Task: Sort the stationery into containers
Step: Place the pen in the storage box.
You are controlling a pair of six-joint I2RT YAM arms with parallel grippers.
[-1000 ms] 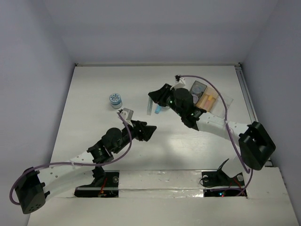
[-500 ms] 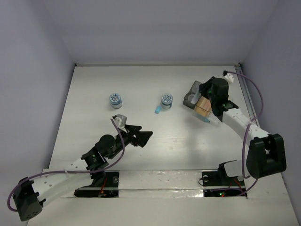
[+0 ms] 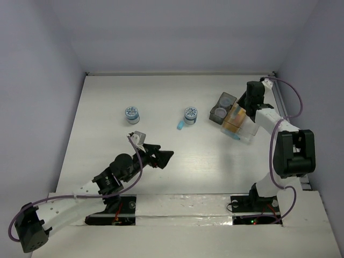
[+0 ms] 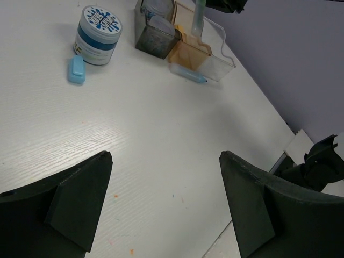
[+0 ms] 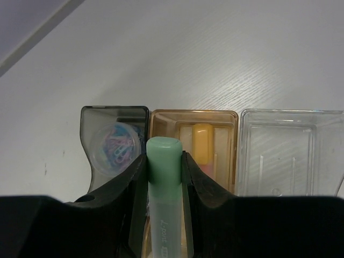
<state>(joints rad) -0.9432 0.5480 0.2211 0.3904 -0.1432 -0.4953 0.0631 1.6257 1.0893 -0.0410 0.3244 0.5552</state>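
My right gripper (image 5: 164,167) is shut on a green-capped capsule piece (image 5: 164,157) and holds it over the joined bins, above the wall between the dark grey bin (image 5: 90,119) and the tan-orange bin (image 5: 230,119). The tan-orange bin holds an orange capsule (image 5: 202,141). The clear bin (image 5: 290,153) looks empty. My left gripper (image 3: 164,156) is open and empty above the table's middle. Two tubs with blue-and-white tops (image 3: 131,113) (image 3: 190,114) stand on the table. A blue capsule (image 3: 180,124) lies beside the right-hand tub.
The dark grey bin holds a round clear tub of paper clips (image 5: 117,149). A blue pen-like piece (image 3: 234,137) lies on the table against the front of the bins. The bins (image 3: 235,119) stand at the back right, near the table's right edge.
My right arm has swung from beside the right-hand tub to the back right, over the bins, with the green piece in it. My left arm drew back slightly, then stayed.
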